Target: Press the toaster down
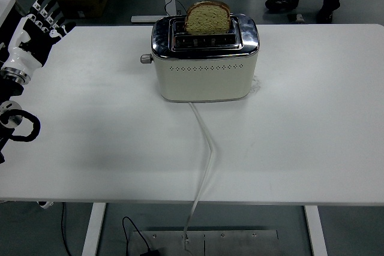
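Bread (207,18) stands raised in toaster (205,58); lever (144,59) unpressed. My left hand (37,30), fingers spread, empty, hovers upper left.

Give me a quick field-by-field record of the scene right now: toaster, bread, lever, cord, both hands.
toaster: cream body, chrome top, upright at the table's far middle
bread slice: standing high out of the rear slot, not lowered
lever knob: on the toaster's left end, up near the top, untouched
cord: runs from the toaster's front over the table's near edge
left hand: raised at the far left, fingers spread, holding nothing, well clear of the knob
right hand: not in view
table: white
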`<state>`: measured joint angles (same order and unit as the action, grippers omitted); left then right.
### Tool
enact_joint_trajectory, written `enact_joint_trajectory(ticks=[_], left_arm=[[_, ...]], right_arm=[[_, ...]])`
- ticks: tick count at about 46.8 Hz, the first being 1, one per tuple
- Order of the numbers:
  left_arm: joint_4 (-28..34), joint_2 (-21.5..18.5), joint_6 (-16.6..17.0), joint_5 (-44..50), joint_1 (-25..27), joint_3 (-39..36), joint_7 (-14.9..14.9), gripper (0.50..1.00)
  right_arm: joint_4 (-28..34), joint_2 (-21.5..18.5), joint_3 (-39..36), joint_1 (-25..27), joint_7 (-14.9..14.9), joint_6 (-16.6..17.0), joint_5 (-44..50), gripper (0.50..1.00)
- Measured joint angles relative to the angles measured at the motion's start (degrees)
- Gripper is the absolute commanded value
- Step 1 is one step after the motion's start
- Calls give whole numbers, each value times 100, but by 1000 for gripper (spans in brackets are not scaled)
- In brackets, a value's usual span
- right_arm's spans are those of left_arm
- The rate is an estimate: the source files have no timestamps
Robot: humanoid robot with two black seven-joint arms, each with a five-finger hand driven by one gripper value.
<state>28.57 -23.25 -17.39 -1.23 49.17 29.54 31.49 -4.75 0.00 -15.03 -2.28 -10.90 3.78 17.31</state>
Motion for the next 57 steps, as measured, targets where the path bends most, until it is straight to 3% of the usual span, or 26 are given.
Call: enact_joint_trajectory(ticks=[8,31,48,57], left_arm=[[-358,498,3,353,-6,8,-368,1000],[-731,575,0,658,117,62,-423,1000],[-841,1068,-4,729,129,382,-425,1000],[-845,1110,-1,747,112,422,-425,1000]], right_arm=[[0,0,0,0,0,0,0,998],[-14,0,3,-77,0,0,0,998],[-8,0,0,-73,1,0,0,998],[-8,0,0,-61,1,0,0,998]])
